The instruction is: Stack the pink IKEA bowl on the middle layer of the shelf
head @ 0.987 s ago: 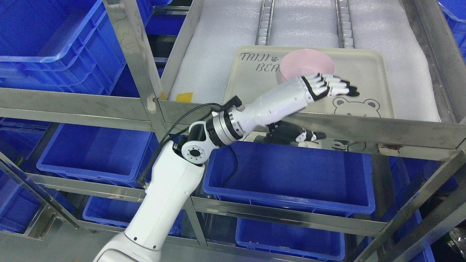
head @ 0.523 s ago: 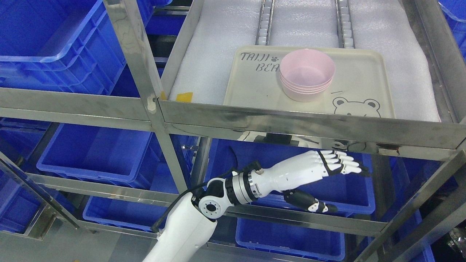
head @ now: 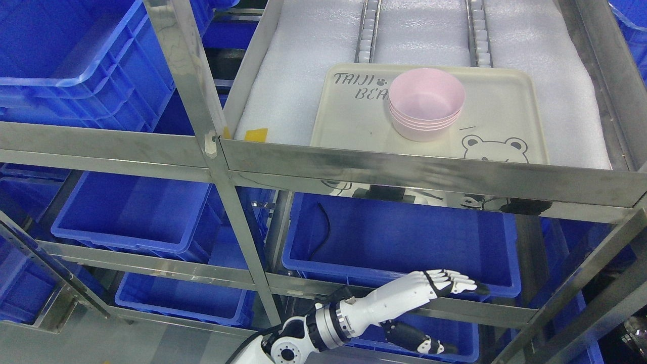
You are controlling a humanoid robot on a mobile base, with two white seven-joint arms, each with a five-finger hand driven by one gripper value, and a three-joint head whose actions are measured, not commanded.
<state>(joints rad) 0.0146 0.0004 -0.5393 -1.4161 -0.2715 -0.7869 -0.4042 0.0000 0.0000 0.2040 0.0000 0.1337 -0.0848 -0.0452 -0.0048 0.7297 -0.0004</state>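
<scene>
Hanging low near the shelf, the left hand (head: 445, 288) is holding nothing, fingers extended.
Pink bowls (head: 426, 103) are sitting stacked on the tray (head: 505, 101).

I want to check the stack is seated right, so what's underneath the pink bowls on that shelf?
The stack of pink bowls sits on a cream tray with a bear drawing, which lies on white foam padding. The tray surface directly under the bowls is covered.

Four pale pink bowls (head: 426, 103) stand nested, upright, on the cream tray (head: 349, 119) on the shelf (head: 298, 86).
</scene>
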